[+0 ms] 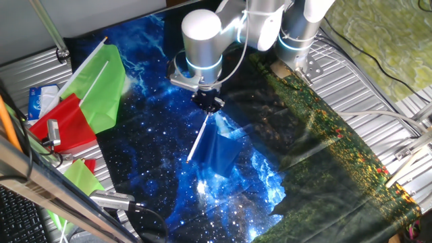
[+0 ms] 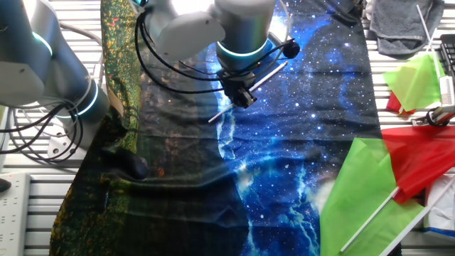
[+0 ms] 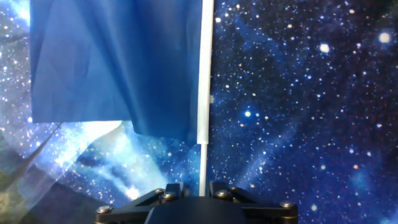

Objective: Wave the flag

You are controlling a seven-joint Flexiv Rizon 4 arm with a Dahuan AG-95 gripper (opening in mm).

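Observation:
The flag is a plain dark-blue cloth [image 1: 219, 152] on a thin white stick [image 1: 199, 140]. My gripper [image 1: 209, 103] is shut on the stick near its middle and holds the flag almost flat on the starry cloth, with the blue cloth spread away from me. In the hand view the stick [image 3: 204, 93] runs straight up from between my gripper's [image 3: 201, 186] jaws, with the blue cloth [image 3: 118, 62] to its left. In the other fixed view only the white stick [image 2: 249, 91] shows, slanting under my gripper [image 2: 242, 96]; the blue cloth is hard to tell from the tablecloth.
A galaxy-print cloth [image 1: 155, 169] covers the table. A bright green flag [image 1: 101, 81] and a red flag [image 1: 67, 125] lie at the left edge, also seen in the other fixed view as the green flag [image 2: 362, 185] and the red flag [image 2: 419, 160]. Cables and metal rails [image 1: 378, 88] lie at the right.

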